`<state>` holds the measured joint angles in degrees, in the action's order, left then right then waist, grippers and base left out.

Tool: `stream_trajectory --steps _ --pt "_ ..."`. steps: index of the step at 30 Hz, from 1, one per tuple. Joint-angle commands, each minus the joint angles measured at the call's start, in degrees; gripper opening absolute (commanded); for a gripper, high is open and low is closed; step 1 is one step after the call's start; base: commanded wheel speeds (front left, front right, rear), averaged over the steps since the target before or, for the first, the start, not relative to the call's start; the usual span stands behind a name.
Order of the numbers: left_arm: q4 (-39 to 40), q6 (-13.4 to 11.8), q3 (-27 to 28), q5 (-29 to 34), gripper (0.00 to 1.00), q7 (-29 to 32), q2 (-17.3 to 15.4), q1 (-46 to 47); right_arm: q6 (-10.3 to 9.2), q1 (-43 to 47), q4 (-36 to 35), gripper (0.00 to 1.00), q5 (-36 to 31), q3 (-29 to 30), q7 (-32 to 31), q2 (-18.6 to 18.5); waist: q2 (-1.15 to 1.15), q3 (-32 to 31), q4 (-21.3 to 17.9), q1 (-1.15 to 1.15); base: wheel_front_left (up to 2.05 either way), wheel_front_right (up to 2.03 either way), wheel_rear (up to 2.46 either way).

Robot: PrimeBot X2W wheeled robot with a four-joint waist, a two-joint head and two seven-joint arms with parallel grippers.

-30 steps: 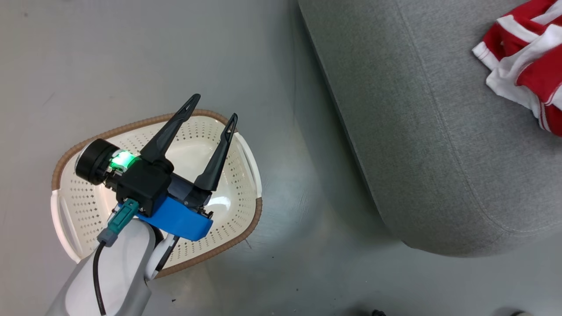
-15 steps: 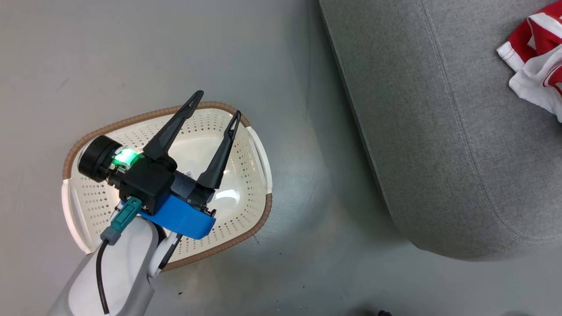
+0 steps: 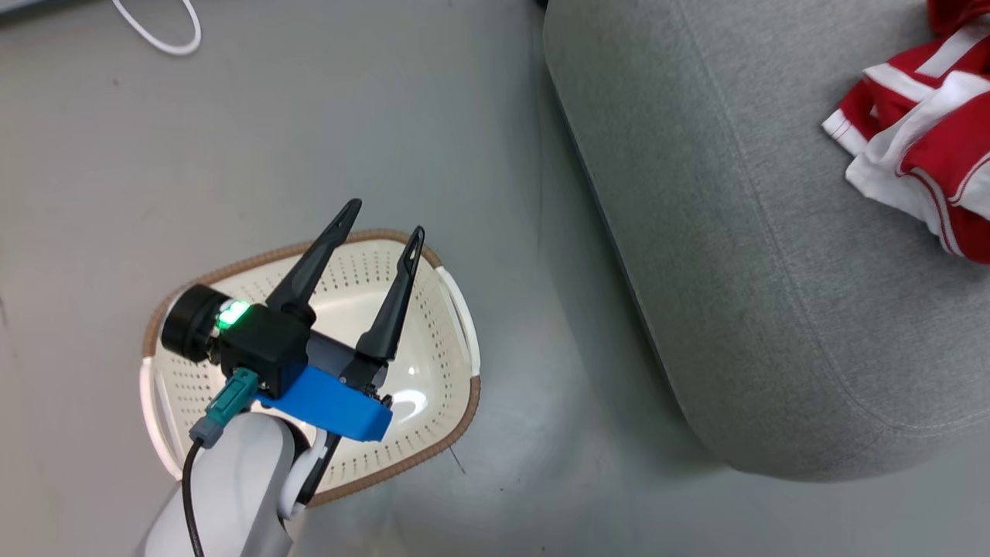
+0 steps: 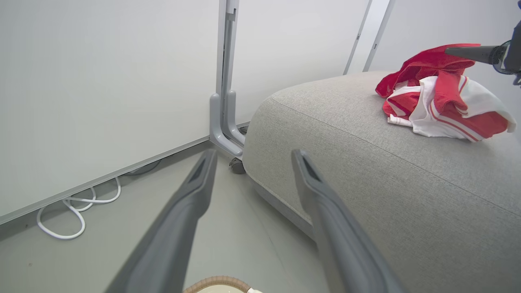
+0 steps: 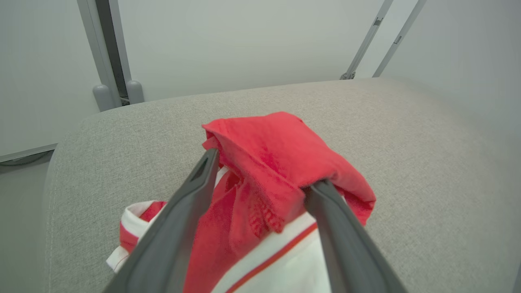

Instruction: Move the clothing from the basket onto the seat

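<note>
Clothing (image 3: 920, 155): bunched red and white at the far right of the seat (image 3: 735, 271), well back from its rounded near edge.

Seat: broad and grey, to the right in the head view, carrying the whole heap.

Basket (image 3: 433, 363): down on the floor (image 3: 309, 139) to the left, apart from the seat. Shows only cream perforated wall and bottom wherever the left gripper (image 3: 387, 216) does not cover it; no red fabric to be seen there.

Left gripper: hangs over the basket, fingers spread wide, nothing between them. Well apart from the heap.

Right gripper (image 5: 264, 169): by far the nearer, right at the heap. Fingers parted wide, with a red fold lying between them, touching both and draped over the tip on the right of its wrist view. Not pinched, as far as can be told.

Probably next: drawing that gripper back along its own fingers, away from the heap. Hinges on the fold, which lies ahead of and over one fingertip and so could snag and drag. No clear long axis to the bundle.
</note>
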<state>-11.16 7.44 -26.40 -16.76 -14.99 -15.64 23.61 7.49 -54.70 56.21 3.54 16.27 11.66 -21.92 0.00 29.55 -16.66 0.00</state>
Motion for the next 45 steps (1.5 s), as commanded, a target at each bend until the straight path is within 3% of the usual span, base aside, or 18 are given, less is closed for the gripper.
stream_trajectory --steps 1,12,23,34,45 --pt "-0.2 -0.02 0.47 -0.33 1.0 -0.29 0.24 -0.58 0.01 1.19 0.15 1.0 -0.05 -0.31 0.14 0.12 0.0 -2.66 0.18 0.0 0.0 0.0 0.0" --pt "-2.31 0.04 5.63 -1.84 1.0 -0.29 4.84 -9.31 0.01 11.33 -4.14 1.0 2.98 -7.37 0.51 2.05 0.0 -15.57 2.69 0.0 0.0 0.0 0.0" --pt "-3.31 0.05 11.52 -2.73 1.0 -0.29 6.97 -17.63 0.01 27.65 -22.46 1.0 8.6 -10.88 -1.25 6.31 0.0 -25.24 7.25 0.0 0.0 0.0 0.0" --pt "-4.62 0.06 16.55 -1.79 1.0 -0.29 7.9 -21.29 0.01 42.75 -42.03 1.0 5.47 -10.91 -7.99 12.26 0.0 -28.57 12.44 0.0 0.0 0.0 0.0" --pt "-6.32 0.06 19.08 -1.39 1.0 -0.29 7.53 -21.84 0.01 50.97 -49.18 1.0 4.31 -11.56 -9.97 17.27 0.0 -30.31 16.07 0.0 0.0 0.0 0.0"
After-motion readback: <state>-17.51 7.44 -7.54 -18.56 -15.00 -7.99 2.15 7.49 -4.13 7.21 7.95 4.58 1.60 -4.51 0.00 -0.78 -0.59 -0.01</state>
